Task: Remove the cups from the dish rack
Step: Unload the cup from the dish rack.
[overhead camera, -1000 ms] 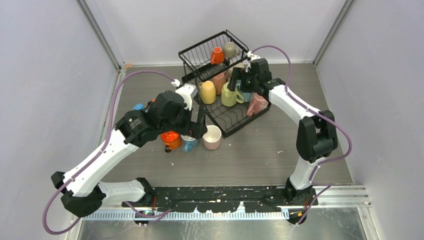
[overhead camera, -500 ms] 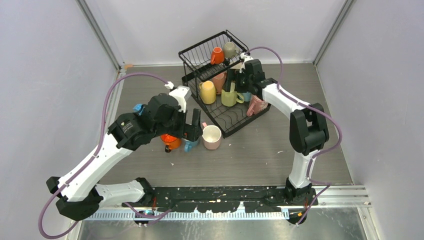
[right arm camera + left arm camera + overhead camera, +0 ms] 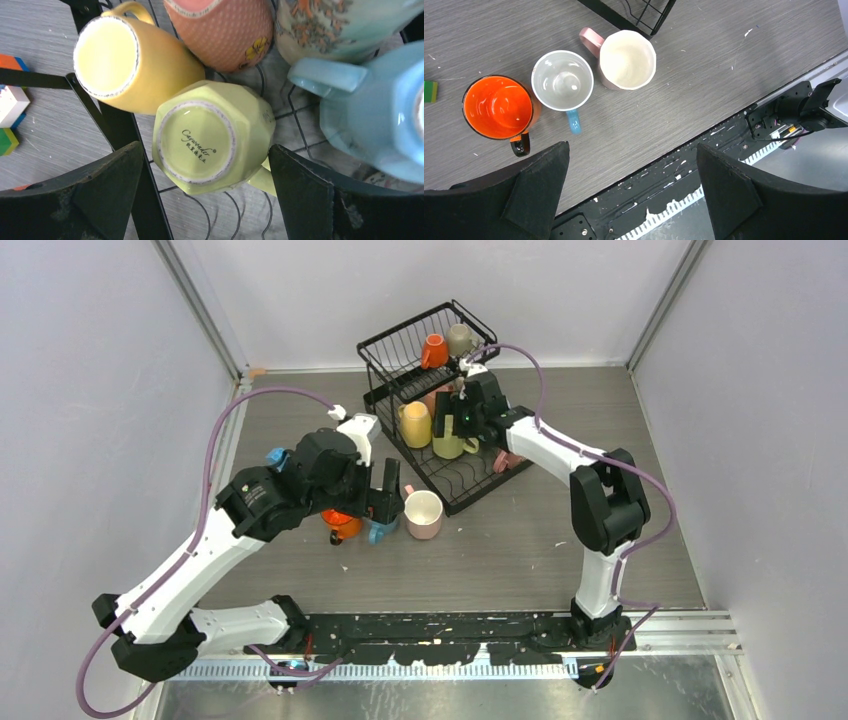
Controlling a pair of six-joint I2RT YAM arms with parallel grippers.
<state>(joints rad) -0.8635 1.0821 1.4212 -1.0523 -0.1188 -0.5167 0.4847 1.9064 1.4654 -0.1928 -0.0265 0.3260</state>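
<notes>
The black wire dish rack (image 3: 465, 477) stands at the back centre. Its upper basket holds an orange cup (image 3: 434, 350) and a grey cup (image 3: 459, 338). In the lower tray, upside down, are a yellow cup (image 3: 115, 65), a lime-green cup (image 3: 210, 145), a salmon dotted cup (image 3: 220, 30) and a light blue cup (image 3: 380, 115). My right gripper (image 3: 205, 147) hovers open just above the lime-green cup, one finger on each side. My left gripper (image 3: 631, 147) is open and empty above the middle of the table. Below it stand an orange cup (image 3: 499, 107), a blue-handled cup (image 3: 562, 80) and a pink cup (image 3: 626, 59).
A patterned cup (image 3: 340, 25) sits behind the light blue one, and a pink cup (image 3: 505, 458) lies at the tray's right edge. Small coloured blocks (image 3: 10, 107) lie left of the rack. The black arm-base rail (image 3: 440, 640) runs along the near edge. Walls close in on both sides.
My right gripper has moved left across the lower tray, from beside the pink cup to above the lime-green cup. My left arm drew back a little, then held still.
</notes>
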